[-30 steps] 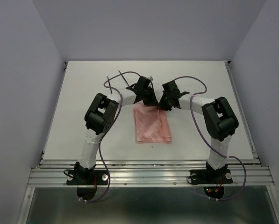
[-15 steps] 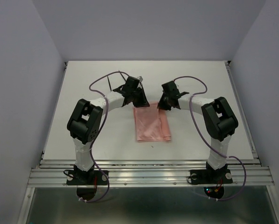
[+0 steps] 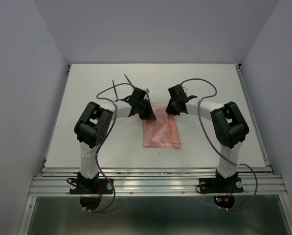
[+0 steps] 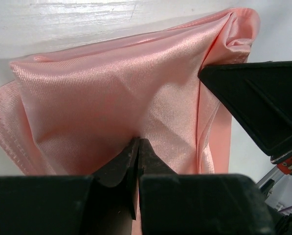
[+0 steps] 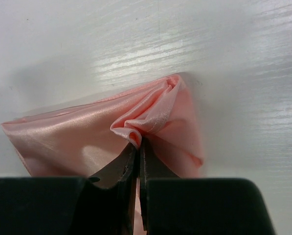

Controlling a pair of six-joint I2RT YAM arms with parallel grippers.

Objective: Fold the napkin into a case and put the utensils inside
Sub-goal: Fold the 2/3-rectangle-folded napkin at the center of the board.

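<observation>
Napkin (image 3: 161, 132) lies at centre of table (image 3: 209, 88). Left claw (image 4: 137, 146) is shut, tips down on its flat face, right claw (image 5: 139, 143) on bunched far corner. Best to hold it down with left claw, bring right claw's corner leftward.

The napkin (image 4: 111, 98) is thin woven cloth with a satin sheen, smooth and shiny where it lies taut, crumpled into soft folds at its far right corner, with a stitched hem along one edge. The table (image 5: 136, 39) is white and semi-glossy, with a faint streaked grain. The left gripper (image 4: 137, 143) and right gripper (image 5: 137, 144) look like matt black hard plastic. The near rail (image 3: 155, 183) is ribbed bare metal; the purple cables (image 3: 204, 82) have smooth sheaths
</observation>
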